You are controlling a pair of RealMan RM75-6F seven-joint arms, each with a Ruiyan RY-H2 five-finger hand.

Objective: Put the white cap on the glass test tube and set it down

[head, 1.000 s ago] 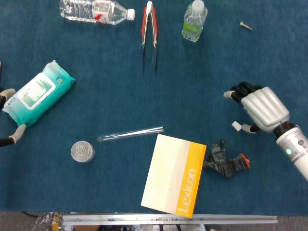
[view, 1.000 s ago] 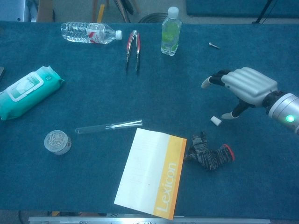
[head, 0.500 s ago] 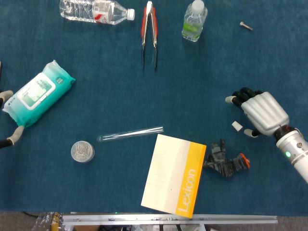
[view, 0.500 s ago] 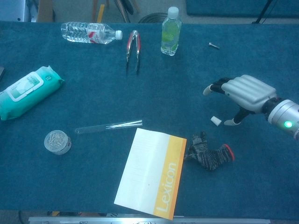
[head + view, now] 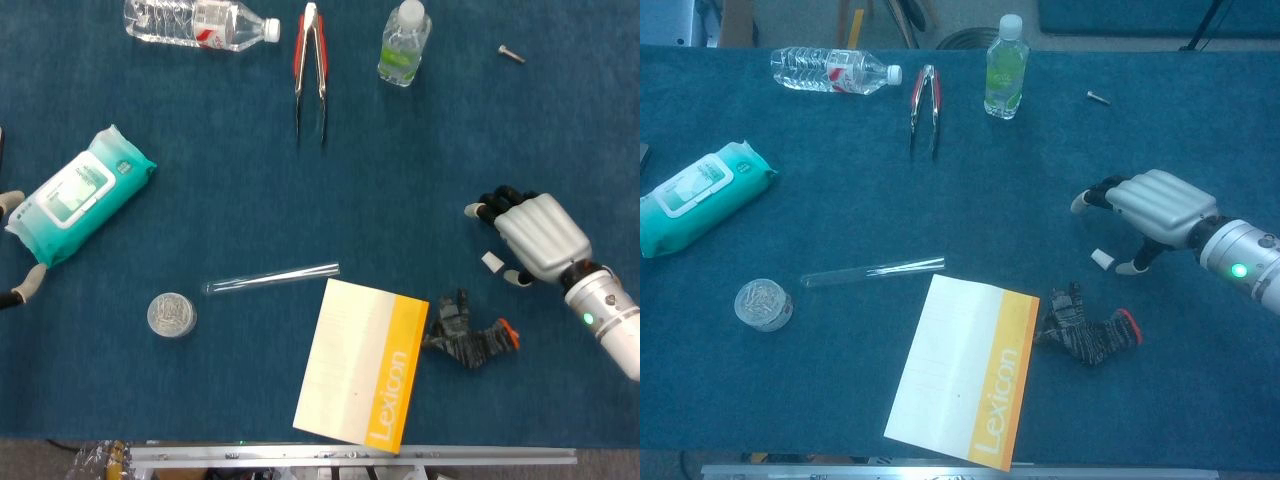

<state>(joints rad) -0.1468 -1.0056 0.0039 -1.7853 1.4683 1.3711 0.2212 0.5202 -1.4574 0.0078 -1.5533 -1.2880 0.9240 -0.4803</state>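
Observation:
The glass test tube (image 5: pixel 272 278) (image 5: pixel 873 271) lies on its side on the blue table cover, left of centre, above the booklet. The small white cap (image 5: pixel 491 262) (image 5: pixel 1100 258) lies on the cover at the right. My right hand (image 5: pixel 528 236) (image 5: pixel 1145 207) hovers over the cap with its fingers spread and arched, the thumb tip just to the cap's right; it holds nothing. Of my left hand (image 5: pixel 18 280) only pale fingertips show at the left edge of the head view, beside the wipes pack, with nothing in them.
A yellow-and-white Lexicon booklet (image 5: pixel 365 362) lies at front centre, a dark knitted glove (image 5: pixel 468 336) beside it. A teal wipes pack (image 5: pixel 78 193), round clear tub of cotton swabs, water bottle (image 5: pixel 199 22), tongs (image 5: pixel 309 68), green bottle (image 5: pixel 404 42) and a small bolt (image 5: pixel 511 54) ring the table.
My right hand has moved down and slightly left, closer over the white cap. The cap and tube have not moved.

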